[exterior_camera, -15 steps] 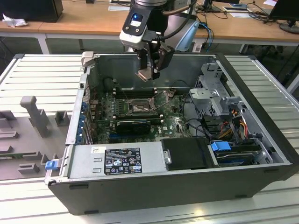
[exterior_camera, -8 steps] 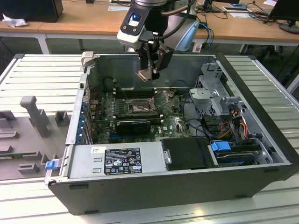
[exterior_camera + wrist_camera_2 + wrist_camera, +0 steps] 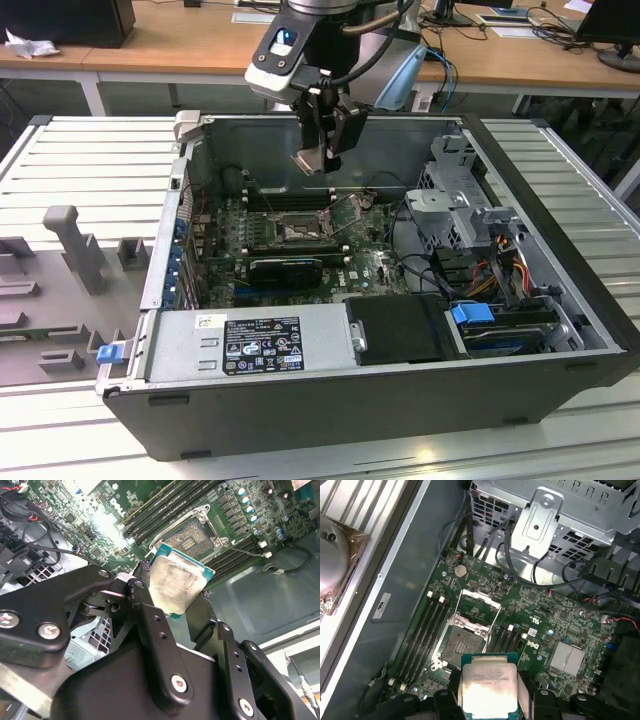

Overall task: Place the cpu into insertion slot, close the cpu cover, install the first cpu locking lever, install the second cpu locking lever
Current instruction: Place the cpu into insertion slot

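The square black insertion slot point(image 3: 300, 228) with its dark metal rim lies open, well below me. My black gripper point(image 3: 318, 155) is clamped on the thin, pale beige-silver square cpu point(image 3: 308, 160) above it. The dull grey steel cpu cover point(image 3: 347, 210) stands raised beside the slot. If the cpu tilts in my grip, I reckon it could seat skewed and bend pins

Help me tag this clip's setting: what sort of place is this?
Probably a robotics lab or workshop: an open computer case sits on a slatted metal bench, wooden desks stand behind, and the gripper holds the cpu above the motherboard.
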`<state>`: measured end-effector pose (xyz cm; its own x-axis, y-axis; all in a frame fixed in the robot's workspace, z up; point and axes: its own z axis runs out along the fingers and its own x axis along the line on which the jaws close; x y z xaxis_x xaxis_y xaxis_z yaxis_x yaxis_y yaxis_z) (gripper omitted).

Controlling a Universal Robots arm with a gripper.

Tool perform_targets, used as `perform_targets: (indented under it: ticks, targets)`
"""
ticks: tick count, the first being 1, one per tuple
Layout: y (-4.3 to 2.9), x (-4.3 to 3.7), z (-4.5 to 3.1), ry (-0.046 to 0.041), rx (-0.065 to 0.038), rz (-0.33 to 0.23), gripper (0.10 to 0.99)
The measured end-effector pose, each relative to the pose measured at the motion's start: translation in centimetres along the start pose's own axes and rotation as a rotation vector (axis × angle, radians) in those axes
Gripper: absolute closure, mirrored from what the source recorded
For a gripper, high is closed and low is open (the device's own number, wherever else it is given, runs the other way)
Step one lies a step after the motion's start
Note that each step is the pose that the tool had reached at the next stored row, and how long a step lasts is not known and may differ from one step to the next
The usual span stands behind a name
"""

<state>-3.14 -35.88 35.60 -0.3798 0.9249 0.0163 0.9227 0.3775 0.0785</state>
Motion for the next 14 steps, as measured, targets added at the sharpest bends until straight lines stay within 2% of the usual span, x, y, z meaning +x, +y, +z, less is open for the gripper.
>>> perform_targets:
  ticks: [14]
  targets:
    - [-0.01, 0.00, 0.19, -0.0086, -0.001, 0.100, 0.557]
